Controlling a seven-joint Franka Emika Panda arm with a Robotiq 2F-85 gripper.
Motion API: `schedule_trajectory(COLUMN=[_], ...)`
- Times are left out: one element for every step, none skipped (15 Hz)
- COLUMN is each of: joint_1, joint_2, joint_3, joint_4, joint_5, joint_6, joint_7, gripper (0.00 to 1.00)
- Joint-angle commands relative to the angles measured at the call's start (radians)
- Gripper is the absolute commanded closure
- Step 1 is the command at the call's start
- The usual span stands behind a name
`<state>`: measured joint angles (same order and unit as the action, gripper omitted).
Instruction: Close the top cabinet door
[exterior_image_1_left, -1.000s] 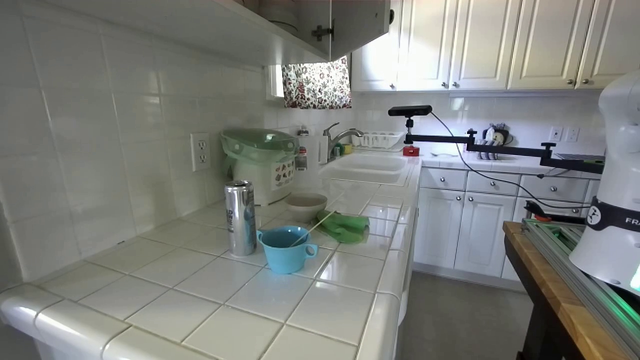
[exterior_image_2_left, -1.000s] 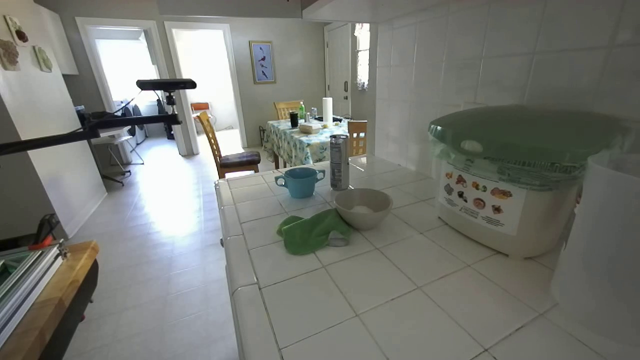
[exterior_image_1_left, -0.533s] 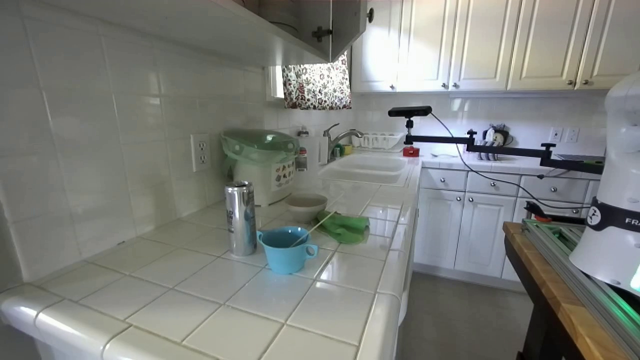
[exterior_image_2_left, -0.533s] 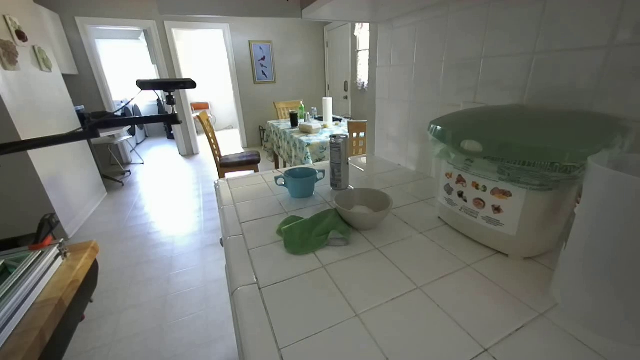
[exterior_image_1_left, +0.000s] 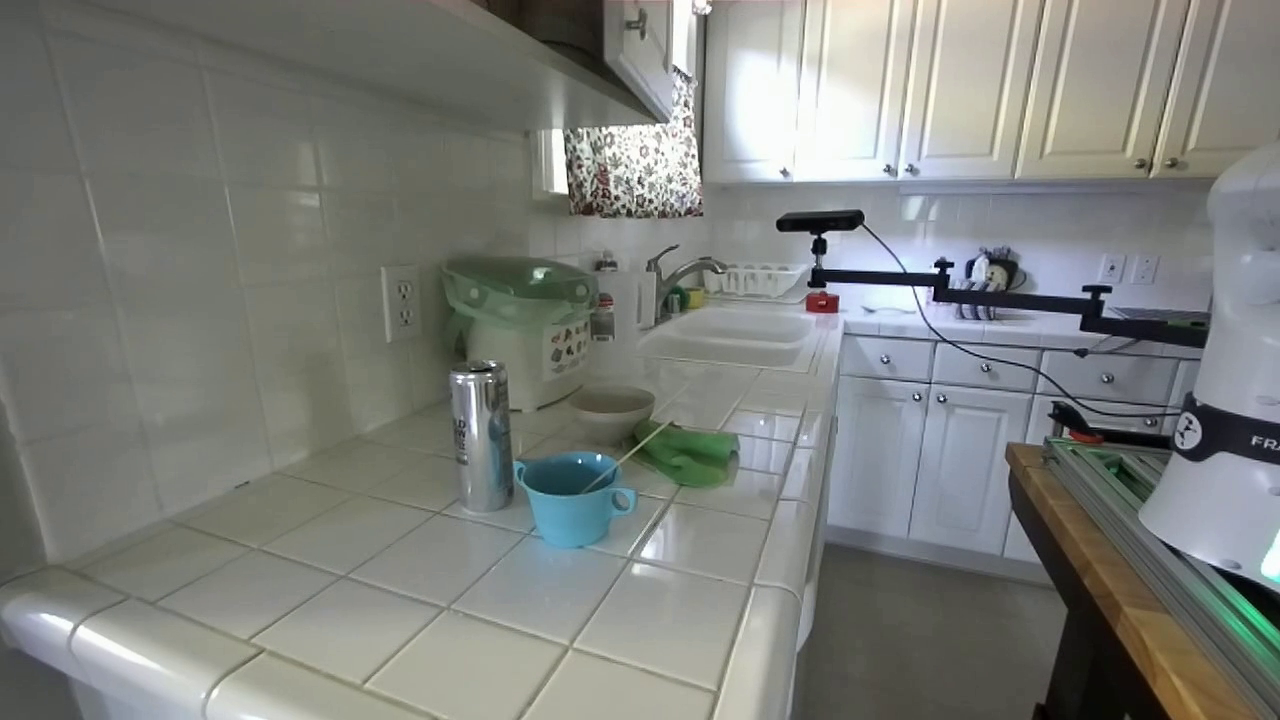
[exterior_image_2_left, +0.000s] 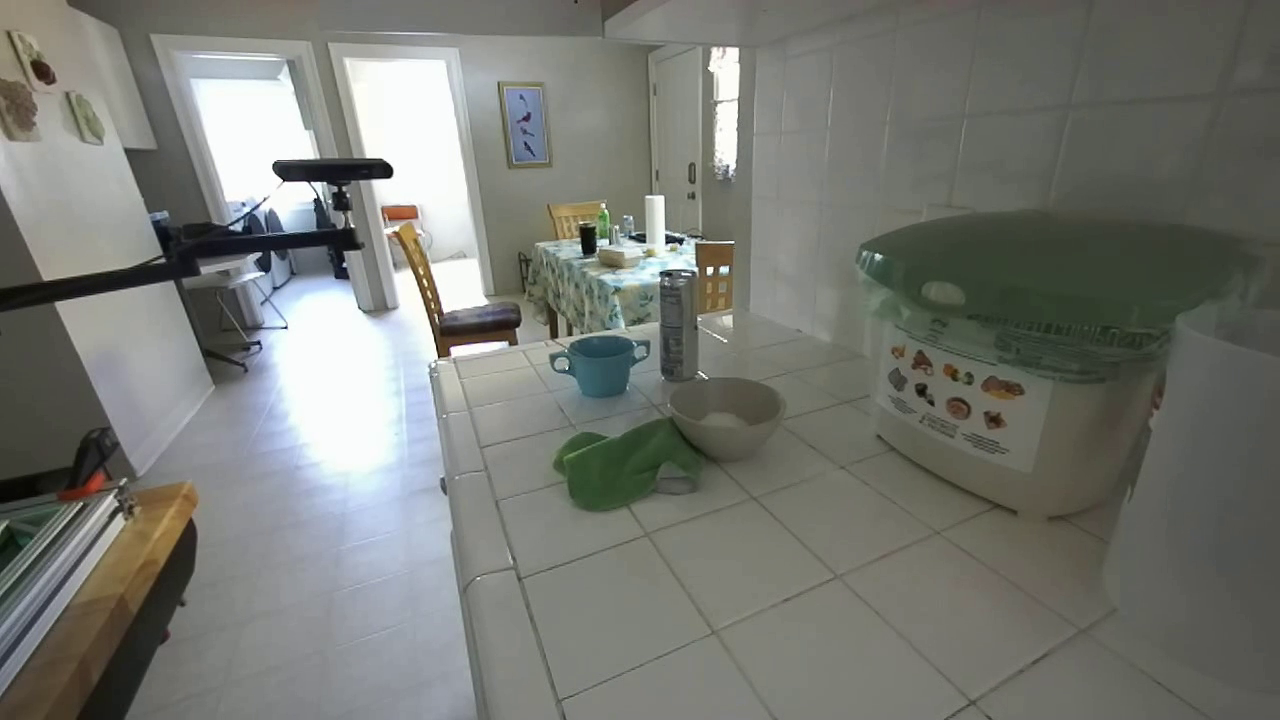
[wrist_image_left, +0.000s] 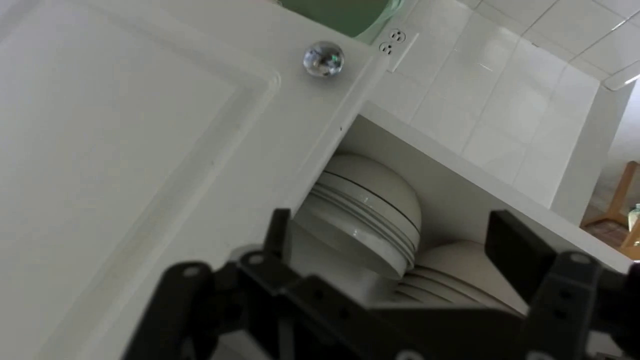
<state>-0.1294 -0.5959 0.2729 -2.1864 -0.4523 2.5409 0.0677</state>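
The top cabinet door (exterior_image_1_left: 645, 62) stands partly open under the top edge of an exterior view, its face with the knob turned partly to the camera. In the wrist view the pale door panel (wrist_image_left: 140, 130) fills the left side, with a round shiny knob (wrist_image_left: 324, 59) near its corner. My gripper (wrist_image_left: 392, 235) is open and empty. Its left finger is at the door's free edge; I cannot tell whether it touches. Its right finger is in front of the cabinet opening. The gripper is out of view in both exterior views.
Stacked bowls (wrist_image_left: 370, 200) stand inside the cabinet, behind the fingers. Below, the tiled counter holds a tall can (exterior_image_1_left: 482, 435), a blue cup (exterior_image_1_left: 570, 505), a bowl (exterior_image_2_left: 727, 415), a green cloth (exterior_image_2_left: 625, 465) and a green-lidded bin (exterior_image_1_left: 520, 330). A camera bar (exterior_image_1_left: 960, 290) juts from the robot's stand.
The door has swung from wide open toward the cabinet. Its free edge and knob moved left in an exterior view, and its outer face now shows. The arm's visible lower part shifted slightly.
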Motion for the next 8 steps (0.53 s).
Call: schedule_trajectory(joint_1=[0.022, 0.018, 0.017, 0.017, 0.020, 0.027, 0.029, 0.031], joint_2=[-0.003, -0.020, -0.030, -0.042, -0.047, -0.048, -0.043, -0.035], joint_3=[-0.028, -0.032, -0.038, -0.048, -0.062, -0.080, -0.098, -0.118], joint_4=[0.006, 0.000, -0.002, -0.004, -0.001, -0.001, 0.005, 0.002], joint_5=[-0.007, -0.006, -0.004, 0.001, 0.010, 0.022, 0.035, 0.046], joint_6=[-0.010, -0.008, -0.008, -0.005, -0.003, 0.001, 0.000, 0.013], joint_7=[-0.006, 0.004, 0.007, 0.008, 0.000, -0.012, -0.019, -0.022], gripper=[0.00, 0.00, 0.00, 0.00, 0.00, 0.00, 0.00, 0.00])
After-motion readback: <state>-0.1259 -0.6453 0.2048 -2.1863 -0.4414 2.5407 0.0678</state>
